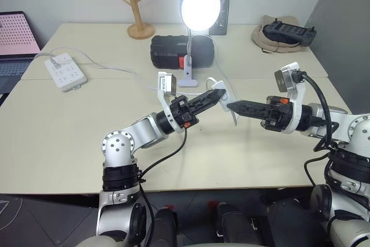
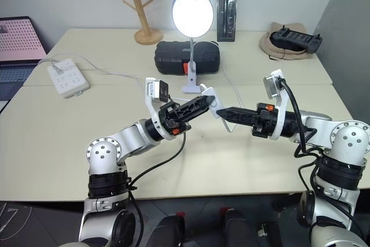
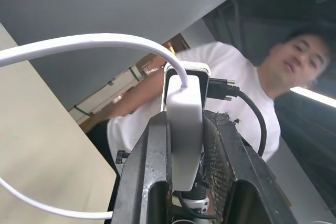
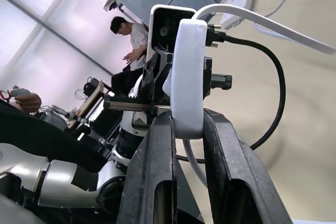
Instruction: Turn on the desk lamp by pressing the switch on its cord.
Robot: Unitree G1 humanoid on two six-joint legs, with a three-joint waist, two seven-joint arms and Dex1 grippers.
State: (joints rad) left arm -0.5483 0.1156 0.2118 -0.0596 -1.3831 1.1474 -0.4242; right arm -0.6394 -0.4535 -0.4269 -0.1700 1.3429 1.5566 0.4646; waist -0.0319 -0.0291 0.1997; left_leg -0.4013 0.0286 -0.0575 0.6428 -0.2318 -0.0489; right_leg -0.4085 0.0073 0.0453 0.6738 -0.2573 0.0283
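Now both claws meet above the middle of the beige surface (image 1: 69, 143), each clamped on the small white oblong plastic switch (image 1: 220, 89): left claw (image 1: 215, 98) from one side, right claw (image 1: 230, 106) from the other. The blue-shaded desk lamp with white globe bulb (image 1: 199, 7), clipped near the far edge, glows brightly, so the press appears made. To finish well: keep squeeze steady, avoid tugging the thin white cord (image 3: 79, 43), which loops off the switch's end toward the lamp.
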